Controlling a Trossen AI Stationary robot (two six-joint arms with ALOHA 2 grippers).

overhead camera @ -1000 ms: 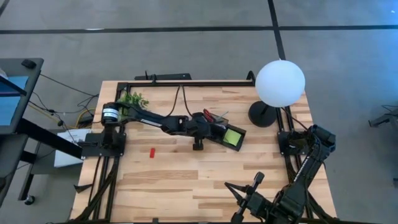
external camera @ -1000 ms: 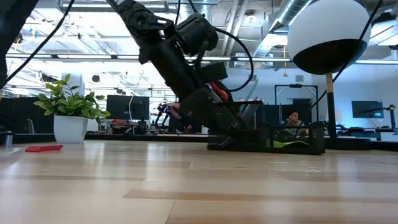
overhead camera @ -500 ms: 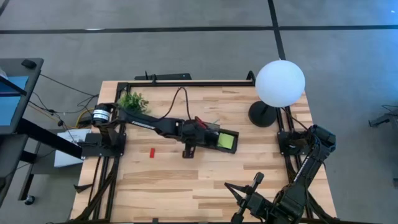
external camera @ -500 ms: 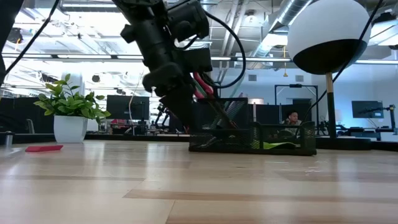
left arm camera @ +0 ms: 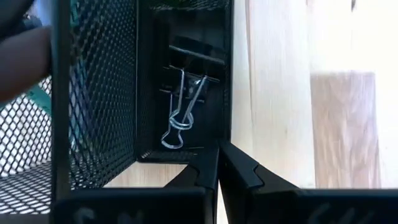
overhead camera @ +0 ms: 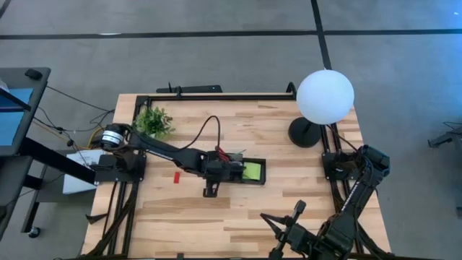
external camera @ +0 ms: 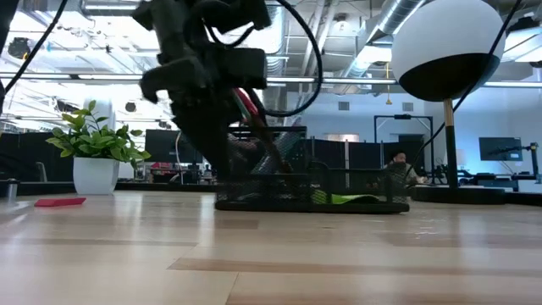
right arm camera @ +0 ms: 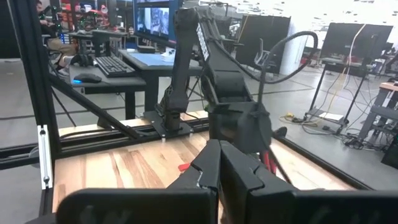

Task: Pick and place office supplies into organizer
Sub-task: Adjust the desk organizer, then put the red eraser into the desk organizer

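From above, the black mesh organizer (overhead camera: 242, 172) lies near the middle of a wooden table (overhead camera: 216, 217), well apart from the white globe lamp (overhead camera: 325, 97) at the far right corner; the left gripper (overhead camera: 216, 170) sits at the organizer's end farther from the lamp, fingers closed, and whether they pinch the mesh wall cannot be told; a lime-green sticky-note pad (overhead camera: 251, 171) lies in the compartment on the lamp side; a small red block (overhead camera: 176, 177) lies on the bare wood beyond the left gripper, away from the lamp; a green potted plant (overhead camera: 154, 120) stands at the far left corner; the right gripper (overhead camera: 278, 238), fingers shut, waits at the near edge, on the lamp's side of the table.

The table-level view shows red scissors handles (external camera: 247, 102) rising from the taller pen section, and a person seated in the room behind.

Only the left wrist view looks inside a compartment, where a black binder clip (left arm camera: 186, 93) with silver wire arms rests.
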